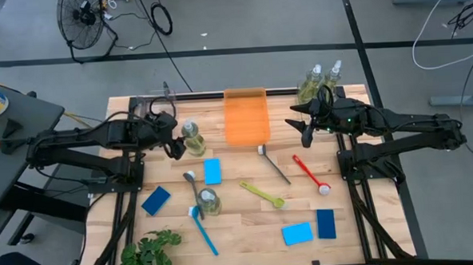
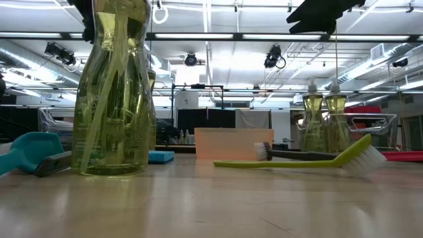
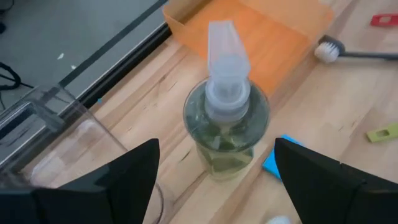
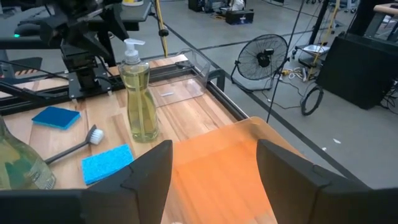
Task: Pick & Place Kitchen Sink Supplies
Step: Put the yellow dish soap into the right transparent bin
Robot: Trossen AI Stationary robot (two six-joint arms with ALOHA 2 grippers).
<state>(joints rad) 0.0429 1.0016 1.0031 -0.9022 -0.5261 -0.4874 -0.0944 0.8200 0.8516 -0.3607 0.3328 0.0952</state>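
In the low view the near pump bottle [image 2: 115, 92] loses its pump past the twelve o'clock edge, and the blue brush [image 2: 30, 151] runs off at nine o'clock. From above, the leafy plant [image 1: 150, 254] is clipped at six o'clock. The right wrist view cuts another bottle [image 4: 22, 163] at nine o'clock.

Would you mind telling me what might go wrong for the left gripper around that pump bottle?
The open left gripper hovers above the tall pump bottle; a careless descent could tip it. The clear bin and light-blue sponge sit close by, so a finger could strike either one.
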